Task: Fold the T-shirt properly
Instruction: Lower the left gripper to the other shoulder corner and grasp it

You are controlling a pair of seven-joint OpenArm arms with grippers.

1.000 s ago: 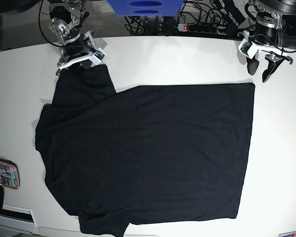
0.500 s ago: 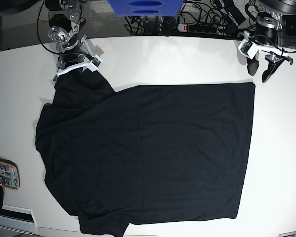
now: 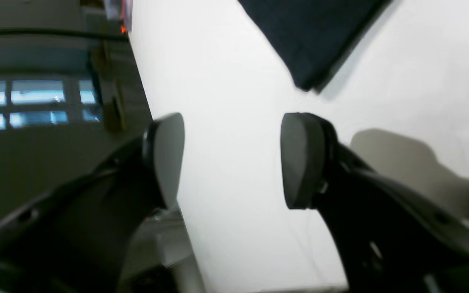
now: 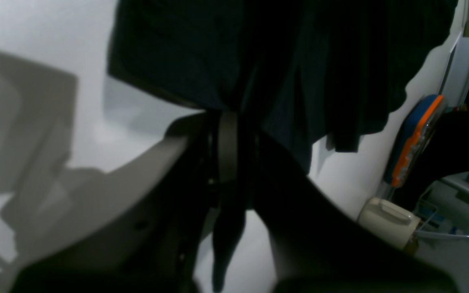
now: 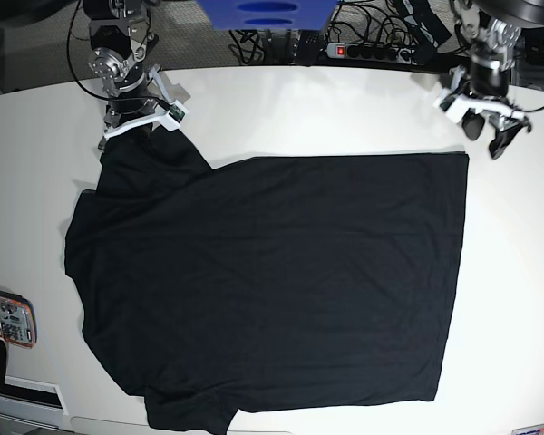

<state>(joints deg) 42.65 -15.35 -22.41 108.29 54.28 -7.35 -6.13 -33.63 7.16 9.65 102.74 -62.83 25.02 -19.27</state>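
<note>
The black T-shirt [image 5: 272, 281] lies spread flat on the white table [image 5: 326, 109], its hem toward the right and its sleeves toward the left. My right gripper [image 5: 134, 132] is at the far left sleeve. In the right wrist view the right gripper [image 4: 228, 138] is shut on a bunched edge of the T-shirt [image 4: 218, 49]. My left gripper [image 5: 488, 134] hovers just beyond the shirt's far right corner. In the left wrist view the left gripper [image 3: 232, 158] stands open with only bare table between its fingers, and the T-shirt corner [image 3: 312, 40] lies a little ahead.
An orange and blue case [image 5: 7, 319] lies at the table's left edge and shows as the case [image 4: 413, 138] in the right wrist view. A power strip [image 5: 367, 52] with cables runs behind the table. A blue object [image 5: 263, 14] is at the top centre.
My right gripper has shut on the sleeve edge and shifted only slightly. My left gripper has turned and moved nearer the shirt's far right corner, jaws wider.
</note>
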